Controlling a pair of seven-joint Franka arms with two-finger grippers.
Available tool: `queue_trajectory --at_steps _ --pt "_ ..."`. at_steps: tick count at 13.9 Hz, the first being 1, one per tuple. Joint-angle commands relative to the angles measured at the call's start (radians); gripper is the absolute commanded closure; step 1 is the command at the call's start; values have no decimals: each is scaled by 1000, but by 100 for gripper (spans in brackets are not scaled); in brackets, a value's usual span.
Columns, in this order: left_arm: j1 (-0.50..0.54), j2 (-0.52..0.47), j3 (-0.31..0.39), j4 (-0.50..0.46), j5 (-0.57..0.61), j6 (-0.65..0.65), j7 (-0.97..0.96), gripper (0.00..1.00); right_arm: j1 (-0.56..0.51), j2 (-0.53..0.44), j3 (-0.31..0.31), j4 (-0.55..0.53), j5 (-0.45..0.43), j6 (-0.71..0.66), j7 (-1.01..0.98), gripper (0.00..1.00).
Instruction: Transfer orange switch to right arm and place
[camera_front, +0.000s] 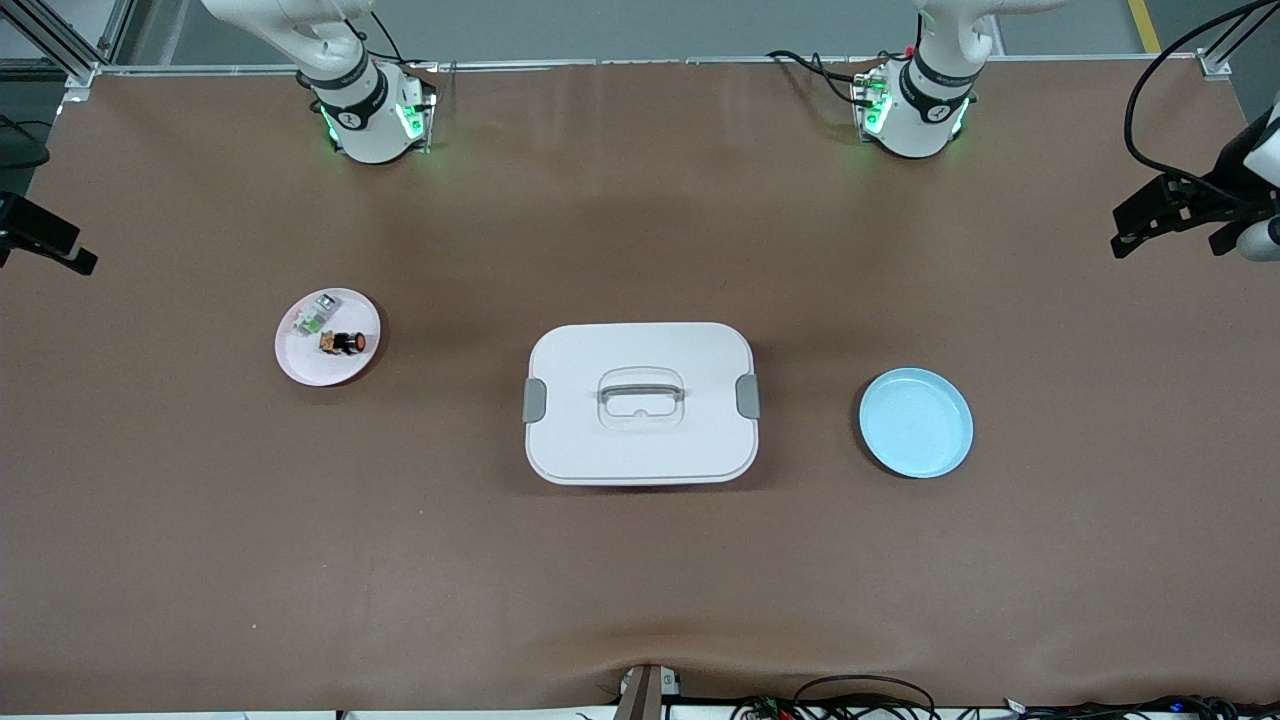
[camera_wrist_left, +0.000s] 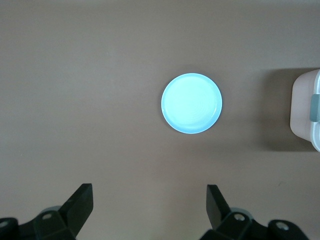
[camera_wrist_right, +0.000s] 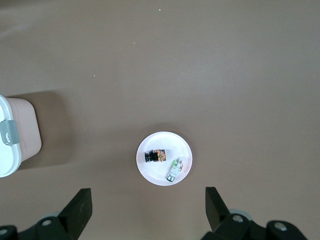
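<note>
Front view first: the orange switch (camera_front: 344, 343) is lying on its side on a small pink plate (camera_front: 300, 365) toward the right arm's end of the table, right next to a little whitish-clear part with green (camera_front: 317, 314) that sits on the same plate, a bit farther from the camera. A white lidded box (camera_front: 640, 402) with grey latches and a handle sits in the middle of the table, and a light blue plate (camera_front: 916, 422) is toward the left arm's end. The arm bases show here, and both grippers at the side edges.

Left wrist view: the left gripper (camera_wrist_left: 150, 204) hangs high over the table with its fingers spread wide apart and holding nothing. The light blue plate (camera_wrist_left: 192, 103) is under it and a corner of the white lidded box (camera_wrist_left: 306, 107) pokes in at the edge.

Right wrist view: same deal, the right gripper (camera_wrist_right: 148, 204) is up in the air with fingers wide apart and nothing between them. Down below is the pink plate (camera_wrist_right: 150, 172) with the orange switch (camera_wrist_right: 155, 156) and the whitish-clear part (camera_wrist_right: 174, 169) on it, just beside each other. The white lidded box (camera_wrist_right: 15, 137) shows at the edge, well apart from the plate.
</note>
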Motion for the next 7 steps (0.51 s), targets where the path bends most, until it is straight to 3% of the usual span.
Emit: queue_trajectory --at_steps 1,7 --pt "4 -27 -4 -26 0 -6 -10 0 -10 -23 6 -21 11 4 16 0" --pt "3 -30 -30 -25 -5 -1 -48 0 -10 -25 8 -21 9 7 13 0"
